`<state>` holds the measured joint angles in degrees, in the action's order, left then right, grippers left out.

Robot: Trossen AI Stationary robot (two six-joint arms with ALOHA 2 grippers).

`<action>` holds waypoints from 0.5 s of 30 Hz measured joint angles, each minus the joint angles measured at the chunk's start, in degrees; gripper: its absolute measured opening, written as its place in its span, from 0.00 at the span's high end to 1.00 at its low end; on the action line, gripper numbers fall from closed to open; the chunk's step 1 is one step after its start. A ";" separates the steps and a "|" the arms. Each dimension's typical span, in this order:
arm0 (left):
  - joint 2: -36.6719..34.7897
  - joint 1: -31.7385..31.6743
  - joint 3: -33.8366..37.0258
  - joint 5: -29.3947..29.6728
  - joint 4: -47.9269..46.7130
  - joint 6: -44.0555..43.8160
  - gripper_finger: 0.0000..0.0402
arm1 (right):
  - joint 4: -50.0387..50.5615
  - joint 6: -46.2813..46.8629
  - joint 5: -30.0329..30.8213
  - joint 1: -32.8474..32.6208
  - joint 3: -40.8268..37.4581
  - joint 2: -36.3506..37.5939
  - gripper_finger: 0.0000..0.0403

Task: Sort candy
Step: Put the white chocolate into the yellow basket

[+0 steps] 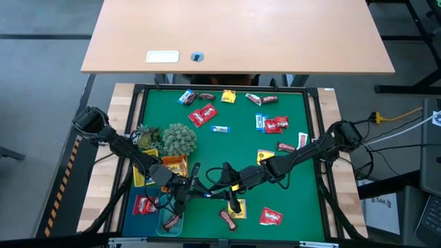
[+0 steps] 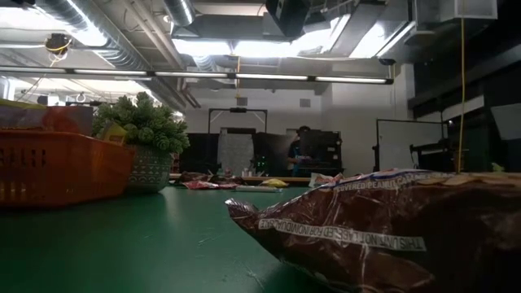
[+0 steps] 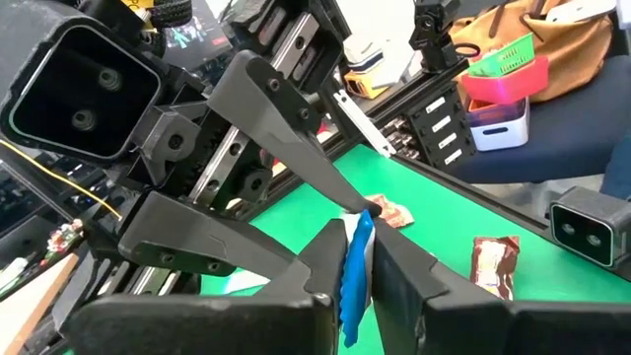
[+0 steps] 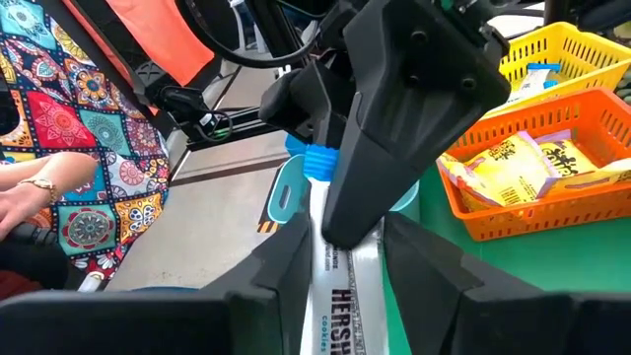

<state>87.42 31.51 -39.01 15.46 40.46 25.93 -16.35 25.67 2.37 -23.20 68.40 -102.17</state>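
Note:
A blue-white wrapped candy bar (image 4: pixel 340 286) hangs above the green mat between my two grippers, which meet tip to tip near the table's front middle. My left gripper (image 1: pixel 198 184) (image 3: pixel 357 296) comes from the left and is shut on its blue end. My right gripper (image 1: pixel 220 180) (image 4: pixel 340 296) comes from the right and is shut on its white body. Other candy lies scattered on the mat: red packets (image 1: pixel 202 116), a brown bar (image 1: pixel 227 219) and a yellow packet (image 1: pixel 228 96). Neither gripper appears in the low view. My left gripper pinches the bar's blue crimped end (image 3: pixel 357 258) between its two fingers, coming nearly level from the table's left. The wrapper stands edge-on between the fingers, clear of the mat. My right gripper pinches the bar's white printed body (image 4: pixel 337 271) between its two fingers, coming from the table's right and slanting slightly down. The fingers lie along the bar, whose far blue end (image 4: pixel 315 160) sticks out beyond them. The bar is lifted clear.
Small trays stand at the front left: orange (image 1: pixel 176 165) (image 4: pixel 552 168) with yellow packets, yellow (image 1: pixel 140 176), blue (image 1: pixel 145 204) with a red packet, teal (image 1: pixel 170 222). A spiky plant ball (image 1: pixel 179 138) sits behind them. A person's hand (image 4: pixel 30 187) shows beyond the table.

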 joint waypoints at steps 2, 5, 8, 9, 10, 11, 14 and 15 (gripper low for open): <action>0.01 0.00 0.01 0.00 -0.02 0.00 0.91 | -0.01 0.00 0.00 0.00 0.00 0.00 0.64; 0.02 0.00 0.03 0.00 -0.02 -0.31 0.91 | -0.01 -0.06 -0.02 0.02 0.01 0.00 0.56; 0.02 0.00 0.03 0.00 -0.02 -4.19 0.91 | -0.04 -3.51 -0.40 0.11 0.02 0.37 0.46; 0.02 0.04 0.03 0.02 -0.02 -5.90 0.91 | 0.05 -5.56 -0.43 0.11 0.00 0.69 0.43; 0.02 0.19 0.03 0.02 0.00 -7.52 0.91 | -0.09 -7.40 -0.66 0.11 0.02 1.29 0.41; 0.01 0.40 0.03 0.04 0.01 -8.94 0.91 | 0.49 -9.01 -0.71 0.13 0.02 2.04 0.39; -0.53 1.24 0.05 0.04 -1.04 -12.05 0.91 | 2.75 -11.97 -0.76 0.13 0.04 4.28 0.35; -1.06 1.56 0.07 0.04 -1.95 -12.74 0.91 | 4.23 -12.41 -0.82 0.13 0.04 5.11 0.35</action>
<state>86.36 33.07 -38.94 15.51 38.51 13.20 -12.12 13.26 1.56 -23.07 68.45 -97.06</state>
